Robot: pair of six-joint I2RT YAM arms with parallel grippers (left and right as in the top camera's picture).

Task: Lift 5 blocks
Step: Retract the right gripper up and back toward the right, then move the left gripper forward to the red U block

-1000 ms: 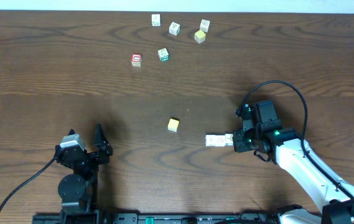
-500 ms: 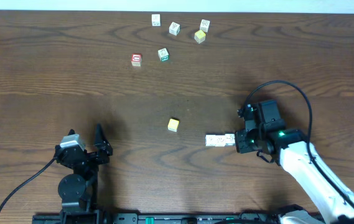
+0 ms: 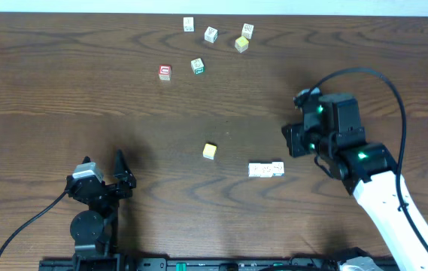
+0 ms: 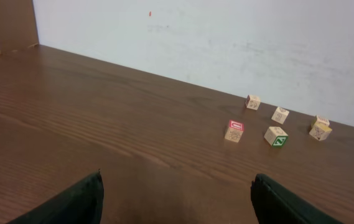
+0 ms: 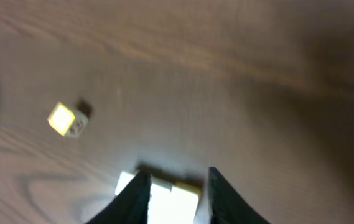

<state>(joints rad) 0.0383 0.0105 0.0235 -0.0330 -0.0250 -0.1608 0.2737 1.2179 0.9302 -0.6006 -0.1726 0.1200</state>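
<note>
Nearest the front edge, on the left, the left fingers point(image 4: 80, 202) are spread wide, empty and touching nothing. Further in and over to the right lies a row of three whitish blocks point(image 3: 266, 169), side by side and touching, flat on the counter point(image 3: 63, 113). Their joint long axis runs left to right across it.

Just beyond that row and a little to its right are the right fingers point(image 3: 289, 141). The wrist view is blurred, but it shows them partly spread, with the row seen in the gap below. From overhead they stand clear of the blocks, so I judge they hold nothing.

The coming move hangs on this relation: the row sits toward the front and slightly left of the right fingers, and the right arm is by far the nearer one.

Left of the row and well apart from it is the yellow block point(image 3: 210, 151), roughly between the two arms. Far back sit the red block point(image 3: 165, 72) and the green block point(image 3: 197, 66). Behind them, by the rear edge, are three white blocks point(image 3: 210, 34) and a pale yellow block point(image 3: 241, 44) — a long reach for either arm. No block looks to be off the counter.
</note>
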